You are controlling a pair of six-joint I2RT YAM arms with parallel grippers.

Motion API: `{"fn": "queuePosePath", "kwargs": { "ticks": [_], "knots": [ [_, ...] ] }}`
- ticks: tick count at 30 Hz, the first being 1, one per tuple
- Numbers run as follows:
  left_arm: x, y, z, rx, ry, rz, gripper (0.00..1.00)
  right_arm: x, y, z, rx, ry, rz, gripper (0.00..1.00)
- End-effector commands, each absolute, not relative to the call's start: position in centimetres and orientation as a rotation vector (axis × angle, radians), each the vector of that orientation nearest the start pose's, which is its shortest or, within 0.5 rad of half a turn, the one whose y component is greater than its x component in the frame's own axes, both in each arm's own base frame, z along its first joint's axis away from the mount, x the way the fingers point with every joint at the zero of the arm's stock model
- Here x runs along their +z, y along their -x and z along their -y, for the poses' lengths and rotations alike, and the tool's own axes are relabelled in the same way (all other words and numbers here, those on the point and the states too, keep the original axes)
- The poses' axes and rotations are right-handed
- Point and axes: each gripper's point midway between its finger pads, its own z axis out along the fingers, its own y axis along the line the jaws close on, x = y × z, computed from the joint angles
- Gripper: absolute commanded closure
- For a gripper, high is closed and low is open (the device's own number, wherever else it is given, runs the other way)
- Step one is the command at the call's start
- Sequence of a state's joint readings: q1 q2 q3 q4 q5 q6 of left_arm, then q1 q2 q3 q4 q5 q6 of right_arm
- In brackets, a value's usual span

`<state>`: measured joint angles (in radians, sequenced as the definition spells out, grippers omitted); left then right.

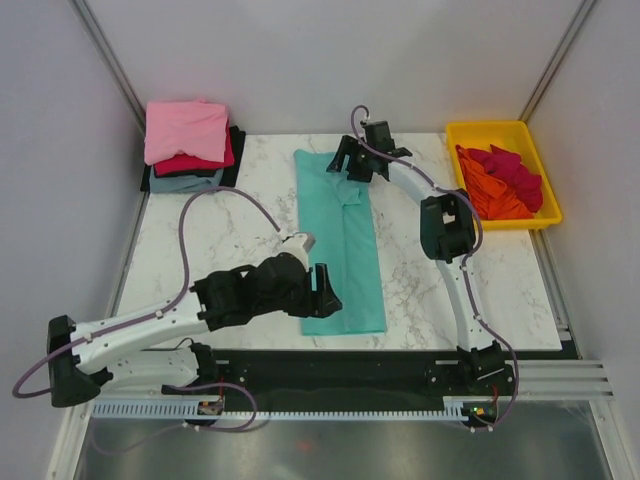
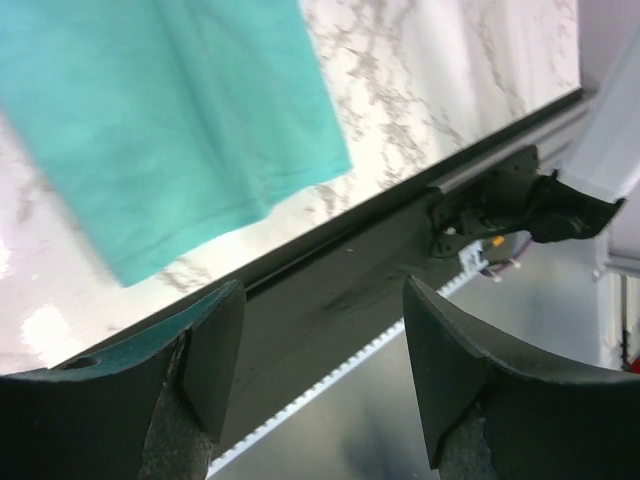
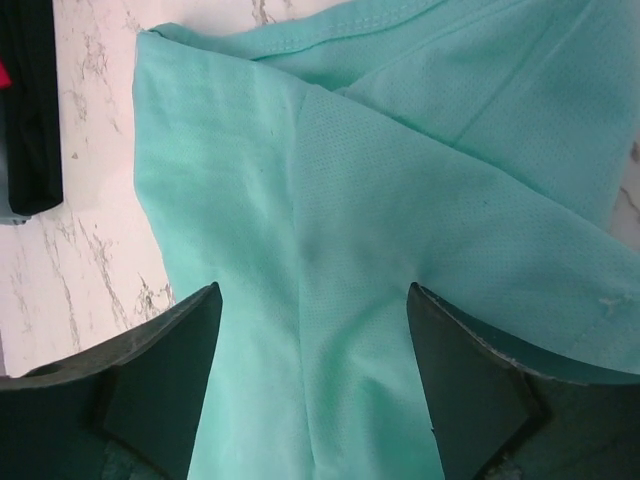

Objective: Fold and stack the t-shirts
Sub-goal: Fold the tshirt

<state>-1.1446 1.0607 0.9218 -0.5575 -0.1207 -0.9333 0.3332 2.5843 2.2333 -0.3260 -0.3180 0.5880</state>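
**Item:** teal t-shirt (image 1: 342, 245), thin matte knit. It lies flat mid-tabletop (image 1: 230, 260) as a long narrow strip, sleeves apparently turned in. The crosswise folds are judged outstanding.

**Far left of it:** folded stack (image 1: 188, 140), pink atop crimson, grey-blue and black. Judged done.

**Far right of it:** yellow tray (image 1: 490, 125), rigid plastic, holding crumpled red and orange shirts (image 1: 505, 180), not yet folded.

**Left fingers** (image 2: 215, 350): spread, empty, by its near hem.

**Right fingers** (image 3: 170, 370): spread, empty, over the fine mesh weave at its far end.
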Motion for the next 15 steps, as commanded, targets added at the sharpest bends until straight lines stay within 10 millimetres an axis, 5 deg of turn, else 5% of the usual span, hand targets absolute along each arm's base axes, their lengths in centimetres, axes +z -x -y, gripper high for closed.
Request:
{"fn": "queuePosePath", "kwargs": {
  "ticks": [1, 2, 5, 7, 8, 10, 11, 13, 14, 15],
  "knots": [
    [16.8, -13.6, 24.1, -0.621, -0.181, -2.415, 0.28, 12.6, -59.0, -27.6, 0.871, -0.097, -2.271, 0.15],
    [16.7, -13.7, 23.6, -0.606, -0.172, -2.411, 0.28, 16.0, -58.7, -27.4, 0.889, -0.077, -2.218, 0.11],
    [16.2, -14.1, 22.2, -0.569, -0.146, -2.409, 0.27, 22.0, -56.8, -25.7, 0.873, -0.032, -2.143, 0.06],
    [15.7, -14.1, 21.7, -0.555, -0.139, -2.416, 0.27, 23.4, -55.1, -23.4, 0.814, -0.060, -2.142, 0.06],
    [15.4, -14.1, 21.6, -0.547, -0.134, -2.420, 0.28, 23.6, -52.0, -22.0, 0.781, -0.087, -2.169, 0.06],
    [14.4, -14.2, 20.9, -0.525, -0.097, -2.435, 0.28, 22.1, -48.6, -19.6, 0.687, -0.168, -2.215, 0.06],
    [14.1, -14.3, 20.7, -0.517, -0.075, -2.441, 0.28, 19.8, -44.4, -18.2, 0.656, -0.202, -2.282, 0.07],
    [12.9, -14.1, 20.2, -0.510, -0.022, -2.465, 0.30, 16.4, -39.9, -16.5, 0.591, -0.282, -2.364, 0.08],
    [12.7, -14.1, 20.4, -0.526, -0.009, -2.464, 0.30, 13.4, -35.3, -15.4, 0.564, -0.317, -2.434, 0.09],
    [12.2, -13.9, 20.6, -0.541, 0.008, -2.476, 0.31, 12.2, -32.9, -15.8, 0.565, -0.321, -2.460, 0.10]
  ]
}}
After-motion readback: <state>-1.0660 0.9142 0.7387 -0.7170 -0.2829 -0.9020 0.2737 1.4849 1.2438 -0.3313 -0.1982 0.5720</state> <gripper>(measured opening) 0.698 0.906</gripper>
